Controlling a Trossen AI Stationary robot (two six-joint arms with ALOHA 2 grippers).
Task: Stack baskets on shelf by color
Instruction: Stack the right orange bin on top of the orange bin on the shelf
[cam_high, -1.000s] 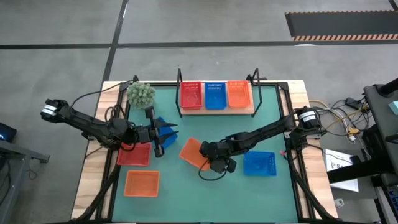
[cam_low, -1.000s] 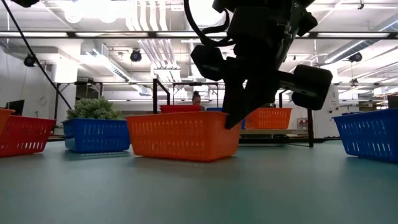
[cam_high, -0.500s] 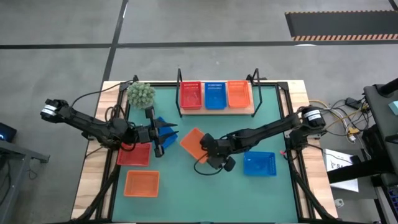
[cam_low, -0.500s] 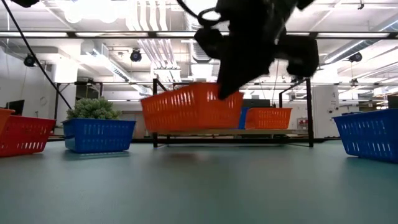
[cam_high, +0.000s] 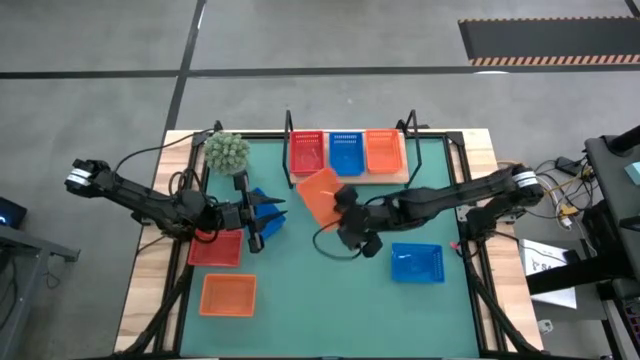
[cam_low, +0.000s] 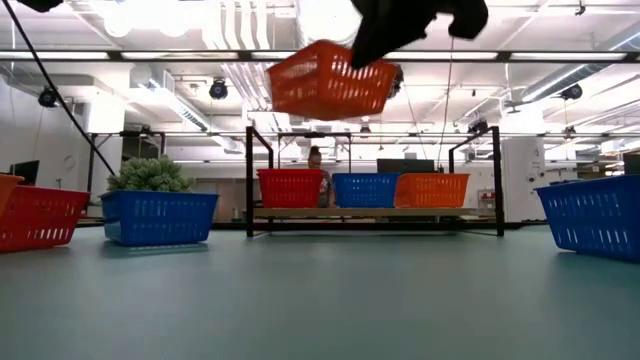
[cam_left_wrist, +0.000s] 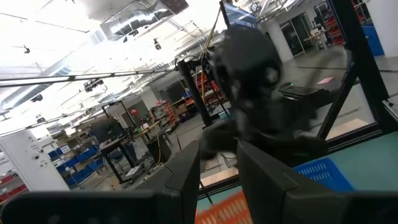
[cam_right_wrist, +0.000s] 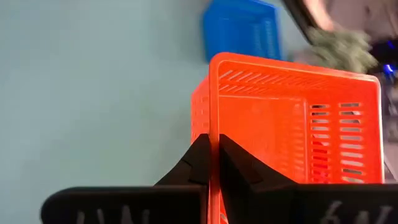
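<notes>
Over the green mat (cam_high: 300, 290), just short of the shelf (cam_high: 348, 176) at the table's far edge, my right gripper (cam_high: 343, 200) carries an orange basket (cam_high: 320, 193), fingers clenched on one wall, well clear of the mat (plenty of air beneath). Its target, I judge, is the orange basket on the shelf (cam_high: 382, 151), at the right end, so the carried one sits too far left, skewed to the board. My left gripper (cam_high: 262, 215) waits at the mat's left side, fingers part open, high above a blue basket (cam_high: 268, 217).

Two dark, jointed robot arms

The left arm (cam_high: 150, 205) and right arm (cam_high: 440, 200) are built in black segments; each is tipped at the shoulder by a silver-white cap, and black cables are trailed alongside.
</notes>
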